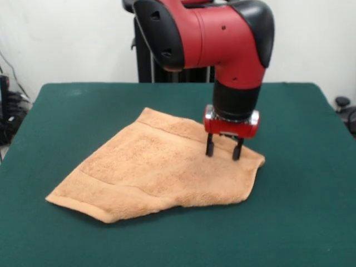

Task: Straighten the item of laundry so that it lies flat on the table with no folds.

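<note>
The light orange-tan towel (158, 169) lies on the dark green table (300, 183) near the middle, folded over itself into an uneven four-sided shape, with a doubled thick edge along its near side. A ribbed band shows near its left end. My gripper (223, 150) hangs from the red and black arm and stands upright over the towel's right corner. Its two black fingers are apart, with the tips down on or just above the cloth. Nothing is held between them.
The robot's pedestal (146, 55) stands at the table's far edge. Dark cables and gear (8, 111) lie off the table's left side, and a dark object (344, 105) off the right side. Green table surface surrounds the towel on all sides.
</note>
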Controlling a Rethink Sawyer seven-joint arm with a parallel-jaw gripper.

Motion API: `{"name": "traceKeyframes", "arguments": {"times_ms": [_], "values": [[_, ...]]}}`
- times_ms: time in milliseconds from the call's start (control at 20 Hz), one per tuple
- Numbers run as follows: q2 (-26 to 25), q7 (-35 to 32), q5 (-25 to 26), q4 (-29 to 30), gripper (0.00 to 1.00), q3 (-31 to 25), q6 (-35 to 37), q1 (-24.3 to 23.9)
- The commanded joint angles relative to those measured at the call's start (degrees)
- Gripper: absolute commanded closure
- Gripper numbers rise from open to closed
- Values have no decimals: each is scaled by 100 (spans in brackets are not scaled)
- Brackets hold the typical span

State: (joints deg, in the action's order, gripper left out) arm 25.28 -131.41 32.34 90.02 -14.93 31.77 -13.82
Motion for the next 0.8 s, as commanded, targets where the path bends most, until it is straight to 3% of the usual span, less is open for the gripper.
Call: {"name": "traceKeyframes", "arguments": {"times_ms": [50,300,500,800], "values": [[-79,-772,-45,2066,0,264,-588,249],[-316,-560,240,2379,0,344,-1104,523],[-315,-463,126,2650,0,253,-1195,737],[-300,-534,130,2505,0,491,-1419,1248]]}}
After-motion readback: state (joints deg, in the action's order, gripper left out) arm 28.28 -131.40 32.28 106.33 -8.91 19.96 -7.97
